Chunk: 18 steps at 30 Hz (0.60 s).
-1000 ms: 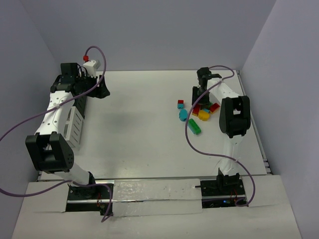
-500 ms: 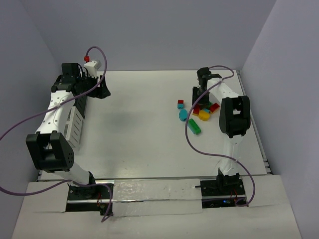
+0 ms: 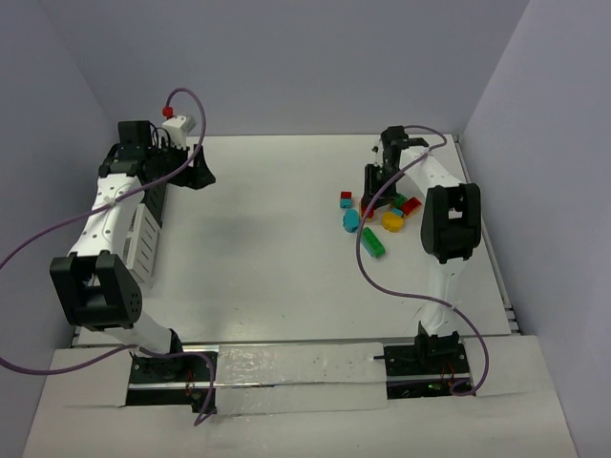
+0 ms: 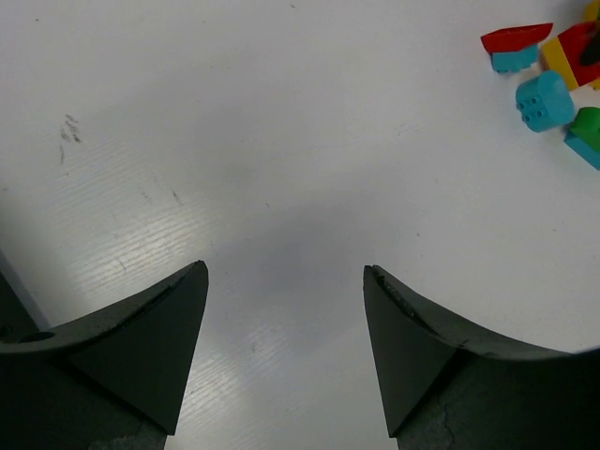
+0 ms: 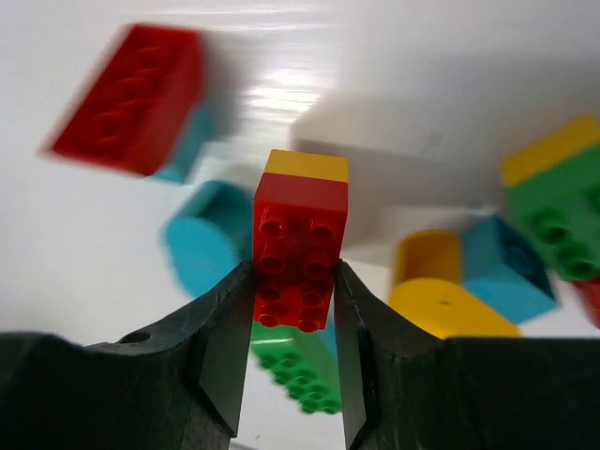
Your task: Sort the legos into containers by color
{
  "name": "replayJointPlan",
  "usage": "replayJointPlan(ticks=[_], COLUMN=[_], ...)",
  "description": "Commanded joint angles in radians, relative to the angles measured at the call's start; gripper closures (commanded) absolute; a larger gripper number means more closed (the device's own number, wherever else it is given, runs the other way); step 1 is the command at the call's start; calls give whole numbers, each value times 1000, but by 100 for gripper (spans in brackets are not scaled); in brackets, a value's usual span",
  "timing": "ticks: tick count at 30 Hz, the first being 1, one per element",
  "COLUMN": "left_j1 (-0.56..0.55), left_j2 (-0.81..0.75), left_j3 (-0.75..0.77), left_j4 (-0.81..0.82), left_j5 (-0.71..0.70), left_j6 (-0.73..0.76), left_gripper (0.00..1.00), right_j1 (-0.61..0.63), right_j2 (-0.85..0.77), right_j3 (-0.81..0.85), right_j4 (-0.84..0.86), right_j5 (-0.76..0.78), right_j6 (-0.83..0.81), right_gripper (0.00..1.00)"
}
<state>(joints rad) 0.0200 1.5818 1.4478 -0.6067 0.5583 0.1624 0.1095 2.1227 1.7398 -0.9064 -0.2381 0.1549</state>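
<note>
Two pincers are listed. The right pincer [image 5: 293, 309] is clamped on one red brick [image 5: 300, 234] topped with yellow, beside the cluster. The left pincer [image 4: 286, 309] is spread wide, nothing held, over bare desk [image 3: 277, 248]. At least six loose legos [image 3: 372, 242] are counted, red, cyan, yellow and green, clustered far right. One white container [image 3: 145, 243] is seen at the left edge, partly hidden by the left arm [image 3: 105, 205]. The white desk is enclosed by pale grey walls [image 3: 286, 67].

Found legos [image 3: 391, 220] clustered at far right of counter [image 3: 277, 258], one brick [image 5: 300, 253] pinched between right fingers [image 5: 220, 347] above the rest. Noted container [image 3: 143, 243] at left counter edge, under left arm [image 3: 105, 205], well apart from legos. Logged left fingers [image 4: 141, 356] over counter near far-left corner.
</note>
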Motion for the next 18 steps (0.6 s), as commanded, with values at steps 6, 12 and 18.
replayJointPlan(ticks=[6,12,18], left_j1=[-6,-11,-114], left_j2=[-88,-98,-84], left_j3=[-42,-136,-209], left_j4=[91,401,778], left_j5=[379,630,697], left_j6=[-10,-340,-696], left_gripper=[8,1,1], right_j1=[-35,3,130], right_j2=[-135,-227,-381], right_j3=[202,185,20], right_j4=[-7,135,527], right_j5=[-580,-806,-947], right_j6=[-126,-84,149], right_gripper=[100,100,100])
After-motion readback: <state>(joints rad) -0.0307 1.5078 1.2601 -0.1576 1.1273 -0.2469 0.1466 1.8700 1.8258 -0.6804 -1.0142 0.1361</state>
